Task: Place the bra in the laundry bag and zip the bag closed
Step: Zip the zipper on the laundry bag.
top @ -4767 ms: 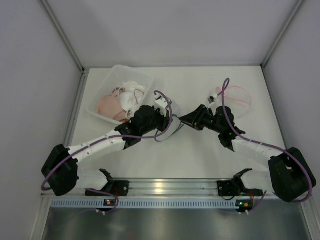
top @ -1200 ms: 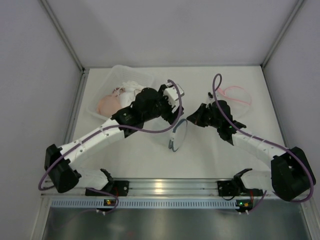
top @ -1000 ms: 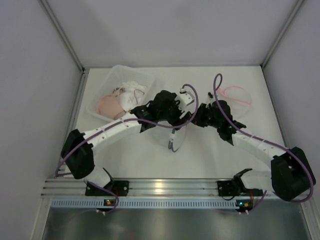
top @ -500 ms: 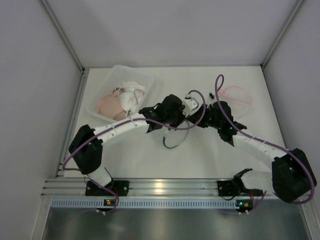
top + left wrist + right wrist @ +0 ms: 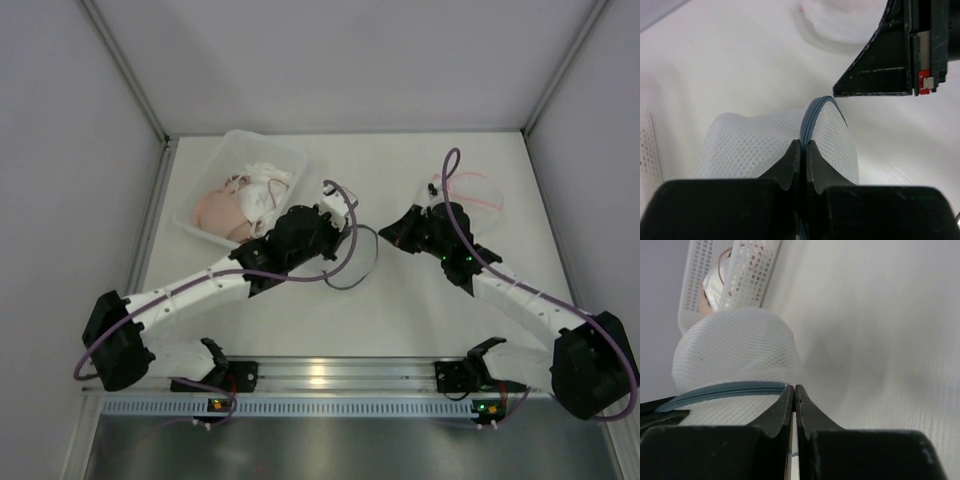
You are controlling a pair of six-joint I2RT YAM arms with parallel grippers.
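The bra (image 5: 220, 211) lies in a see-through plastic basket (image 5: 291, 160) at the far left of the white surface (image 5: 400, 320). It is peach, with some white cloth beside it in the same basket. The laundry bag (image 5: 755, 146) is white net with a blue zip edge. It sits near the middle of the surface, just beside the basket, and it is not around the bra. The left claw (image 5: 803, 146) is squeezed tight on the blue zip edge and holds that part up. The right claw (image 5: 794, 386) has its two fingers pressed together. The blue edge runs right up to its tips, but I cannot tell if it is pinched between them. From the left wrist, the right claw shows as a black shape very near the top of the bag. A second net bag with a pink edge (image 5: 470, 195) lies flat at the far right, behind the right arm.
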